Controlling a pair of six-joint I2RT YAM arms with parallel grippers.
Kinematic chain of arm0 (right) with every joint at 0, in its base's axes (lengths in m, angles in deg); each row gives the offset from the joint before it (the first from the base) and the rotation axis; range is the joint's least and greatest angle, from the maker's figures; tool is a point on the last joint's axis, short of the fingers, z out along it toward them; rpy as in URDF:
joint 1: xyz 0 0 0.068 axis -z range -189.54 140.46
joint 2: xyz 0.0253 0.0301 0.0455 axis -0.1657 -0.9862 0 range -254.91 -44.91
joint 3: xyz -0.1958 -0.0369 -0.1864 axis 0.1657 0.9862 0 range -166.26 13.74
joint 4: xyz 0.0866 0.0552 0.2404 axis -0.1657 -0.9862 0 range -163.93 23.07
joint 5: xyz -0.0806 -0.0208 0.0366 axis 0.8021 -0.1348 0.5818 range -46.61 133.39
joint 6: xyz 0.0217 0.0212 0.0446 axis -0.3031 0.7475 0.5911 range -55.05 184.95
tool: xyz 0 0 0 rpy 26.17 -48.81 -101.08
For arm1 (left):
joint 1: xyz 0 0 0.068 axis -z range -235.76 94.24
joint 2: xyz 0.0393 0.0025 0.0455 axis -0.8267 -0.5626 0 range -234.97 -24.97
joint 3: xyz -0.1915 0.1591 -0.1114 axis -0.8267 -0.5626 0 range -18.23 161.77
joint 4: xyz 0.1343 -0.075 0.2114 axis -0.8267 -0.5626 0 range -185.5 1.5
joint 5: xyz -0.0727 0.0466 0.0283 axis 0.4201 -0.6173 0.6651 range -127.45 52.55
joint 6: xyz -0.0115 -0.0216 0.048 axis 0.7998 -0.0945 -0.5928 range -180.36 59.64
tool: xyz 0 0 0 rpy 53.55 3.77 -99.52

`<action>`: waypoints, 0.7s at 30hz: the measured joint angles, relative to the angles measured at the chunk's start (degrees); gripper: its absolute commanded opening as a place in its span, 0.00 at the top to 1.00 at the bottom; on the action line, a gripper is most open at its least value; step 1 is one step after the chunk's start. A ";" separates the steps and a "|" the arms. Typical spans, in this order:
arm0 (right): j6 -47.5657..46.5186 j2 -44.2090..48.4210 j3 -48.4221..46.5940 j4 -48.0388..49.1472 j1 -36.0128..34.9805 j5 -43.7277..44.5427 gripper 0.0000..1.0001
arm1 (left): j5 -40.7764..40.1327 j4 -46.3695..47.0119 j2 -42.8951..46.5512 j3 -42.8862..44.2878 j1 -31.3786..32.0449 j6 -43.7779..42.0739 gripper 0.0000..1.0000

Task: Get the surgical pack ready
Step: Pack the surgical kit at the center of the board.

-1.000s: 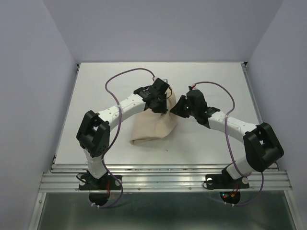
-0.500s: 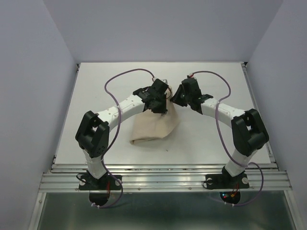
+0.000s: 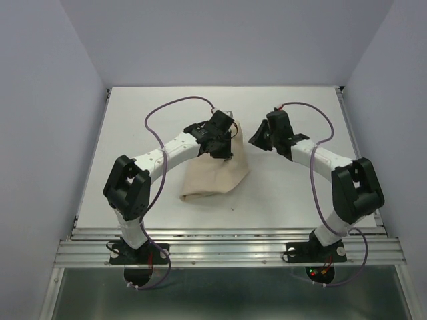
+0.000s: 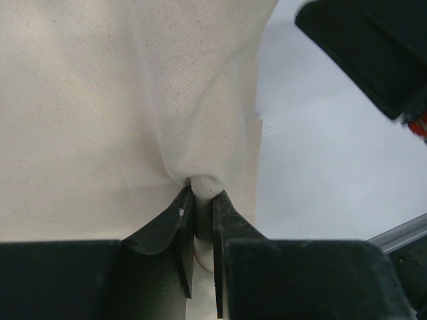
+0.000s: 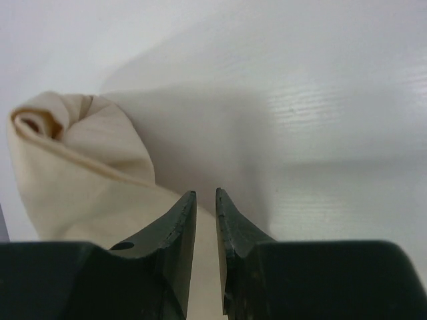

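A: Change since half a second ago?
B: Right gripper (image 3: 256,138) has swung off the beige cloth (image 3: 215,175) and sits just beside its right edge. Jaws nearly touching, nothing in them. Left gripper (image 4: 202,195) stays clenched on a pinched fold at the far end.
A: Unclear?
B: Cloth lies bundled mid-table (image 3: 133,147). Inside of folds unseen, far corner under left wrist.

Matt beige woven cloth sheet (image 4: 100,100), fine diagonal weave, across the upper left. Smooth white table (image 4: 320,173) with a faint sheen, right of centre. Matt black plastic on the left gripper (image 4: 202,195), bottom centre. Bare grey metal rail (image 4: 400,233), lower right.
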State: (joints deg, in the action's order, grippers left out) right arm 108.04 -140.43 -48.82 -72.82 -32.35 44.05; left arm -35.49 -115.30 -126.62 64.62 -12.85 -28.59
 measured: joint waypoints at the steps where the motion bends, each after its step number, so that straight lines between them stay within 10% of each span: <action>1: 0.09 1.79 1.51 -0.17 -0.20 -0.46 0.76 | -0.02 0.00 0.00 0.00 0.00 0.00 1.00; 11: 2.56 20.31 15.47 -2.36 -8.50 -6.10 0.76 | -0.02 -0.07 -0.02 0.07 0.00 0.15 1.00; 21: 3.91 15.19 15.87 -2.78 -15.67 -8.63 0.76 | -0.04 -0.09 -0.02 0.07 0.00 0.17 1.00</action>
State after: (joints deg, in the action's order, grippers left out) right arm 111.95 -125.24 -32.96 -75.60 -48.02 35.42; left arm -35.53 -115.39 -126.64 64.69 -12.85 -28.42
